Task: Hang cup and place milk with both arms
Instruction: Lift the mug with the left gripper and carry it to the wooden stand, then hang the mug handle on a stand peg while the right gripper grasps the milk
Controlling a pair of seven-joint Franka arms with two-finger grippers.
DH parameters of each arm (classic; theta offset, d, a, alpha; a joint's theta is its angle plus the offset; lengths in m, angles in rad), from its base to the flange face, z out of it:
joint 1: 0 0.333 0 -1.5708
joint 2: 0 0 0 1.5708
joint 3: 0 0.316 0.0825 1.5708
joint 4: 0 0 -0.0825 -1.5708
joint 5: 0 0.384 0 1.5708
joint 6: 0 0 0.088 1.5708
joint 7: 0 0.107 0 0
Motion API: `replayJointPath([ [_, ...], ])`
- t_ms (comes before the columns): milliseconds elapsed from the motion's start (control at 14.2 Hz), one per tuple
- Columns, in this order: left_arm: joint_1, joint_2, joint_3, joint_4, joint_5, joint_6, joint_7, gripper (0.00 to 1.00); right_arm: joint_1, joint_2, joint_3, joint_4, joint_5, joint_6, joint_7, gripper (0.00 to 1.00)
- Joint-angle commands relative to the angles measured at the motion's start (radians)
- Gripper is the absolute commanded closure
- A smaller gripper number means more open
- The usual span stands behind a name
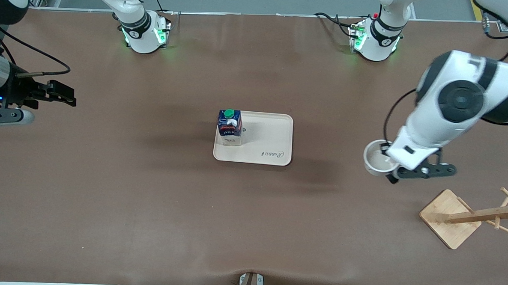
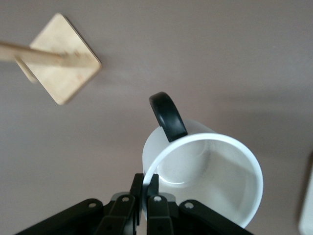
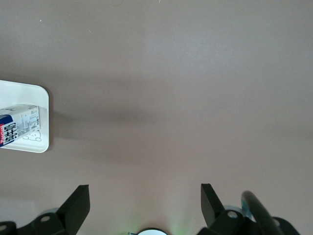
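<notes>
Front view: a broad brown mat-covered surface fills the scene, with the two green-lit bases of the white jointed arms standing along its top edge. The left arm reaches out from its base in a wide bend toward its own end of the surface, forearm angled down, wrist tilted. Its black two-finger left gripper hangs in the air over bare mat, over a spot farther from the front camera than the wooden peg rack. The rack has a square bamboo base and a post with side pegs. The right arm waits at its own end of the surface, its black right gripper held pointing down above the mat with the fingers spread wide apart and nothing between them.

A cream rectangular plastic tray lies near the middle of the surface. The small dark blue milk carton with a green round cap stands upright on the tray, at the end toward the right arm.

The small white mug with a black loop handle is lifted off the mat, tilted; the left fingers are pinched closed on its rim.
</notes>
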Motion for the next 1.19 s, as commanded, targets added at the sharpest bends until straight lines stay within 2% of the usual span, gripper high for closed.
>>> replayJointPath([
  [0, 0.079, -0.014, -0.009, 0.049, 0.012, -0.029, 0.184, 1.0, 0.013, 0.051, -0.003, 0.007, -0.004, 0.04, -0.013, 0.0],
  [140, 0.116, -0.006, -0.006, 0.078, 0.021, -0.029, 0.328, 1.0, 0.001, 0.078, -0.002, -0.001, 0.026, 0.064, -0.01, 0.0],
  [351, 0.173, -0.003, -0.002, 0.1, 0.022, -0.028, 0.535, 1.0, 0.017, 0.116, -0.003, -0.029, 0.138, 0.064, -0.008, 0.0],
  [421, 0.198, -0.003, -0.002, 0.103, 0.021, -0.028, 0.596, 1.0, 0.025, 0.115, -0.002, -0.045, 0.144, 0.07, 0.012, 0.0],
  [702, 0.277, 0.006, -0.002, 0.127, 0.018, -0.018, 0.712, 1.0, 0.101, 0.116, -0.002, -0.066, 0.209, 0.08, 0.202, 0.0],
  [1123, 0.344, 0.02, -0.002, 0.149, 0.011, 0.032, 0.827, 1.0, 0.282, 0.105, 0.0, -0.147, 0.212, 0.173, 0.461, 0.0],
])
